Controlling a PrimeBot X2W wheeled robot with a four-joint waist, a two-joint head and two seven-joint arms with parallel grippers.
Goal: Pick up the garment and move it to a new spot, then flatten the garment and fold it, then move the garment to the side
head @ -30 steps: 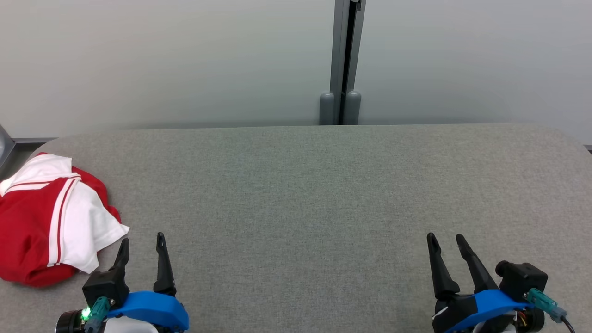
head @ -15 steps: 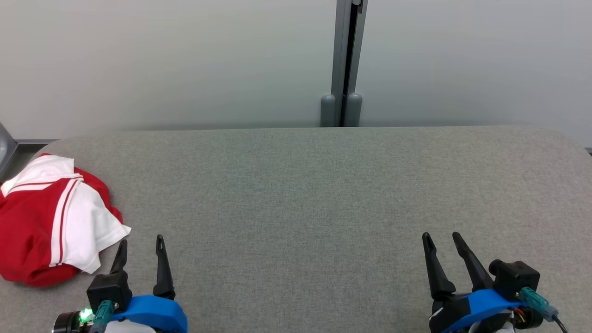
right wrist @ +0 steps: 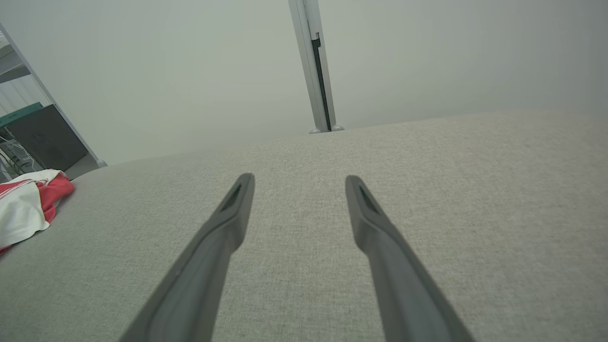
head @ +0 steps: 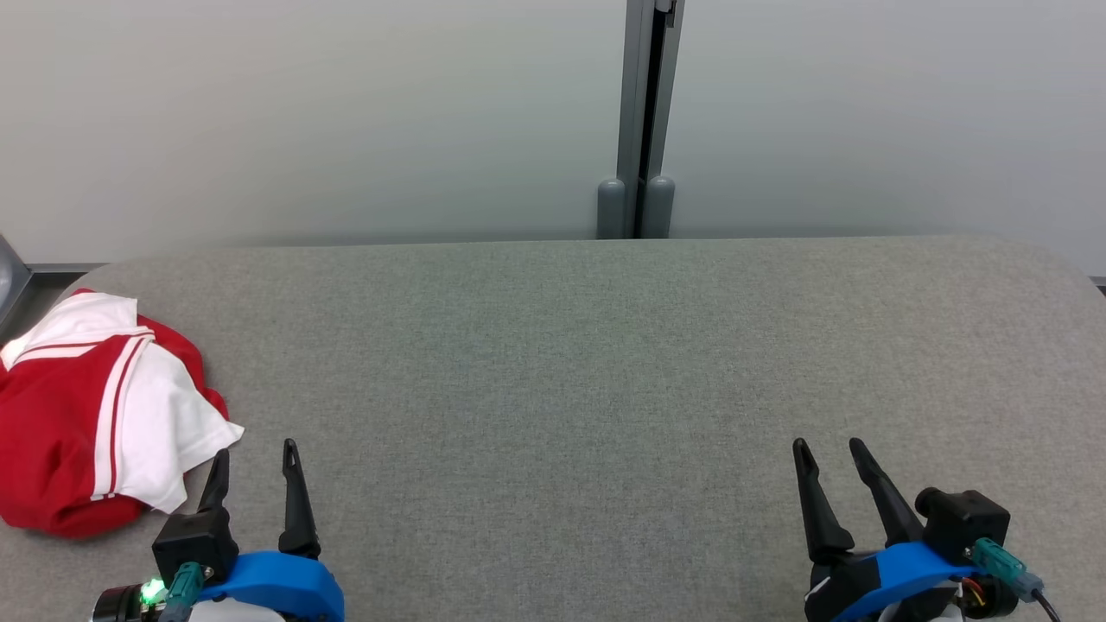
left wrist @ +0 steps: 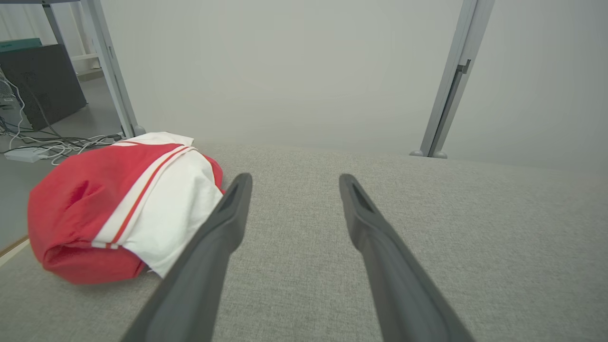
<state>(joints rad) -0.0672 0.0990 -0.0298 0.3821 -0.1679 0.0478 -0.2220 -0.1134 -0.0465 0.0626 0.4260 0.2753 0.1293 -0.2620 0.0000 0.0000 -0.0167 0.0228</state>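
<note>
A red and white garment (head: 95,410) lies bunched in a heap at the left end of the grey table (head: 553,363). In the left wrist view the garment (left wrist: 118,204) sits just left of my left finger. My left gripper (head: 253,451) stands open at the lower left, close to the garment's white corner but apart from it, with nothing between its fingers. Far across the table at the lower right, my right gripper (head: 828,449) is open and empty. From the right wrist the garment (right wrist: 26,209) shows at the far left edge.
A pale partition wall with a grey post (head: 639,121) rises behind the table's far edge. Left of the table, on the floor, stand a dark box (left wrist: 40,80) and loose cables (left wrist: 47,145). The table's rounded left edge runs under the garment.
Both grippers have stayed in essentially the same place. The garment lies as before.
</note>
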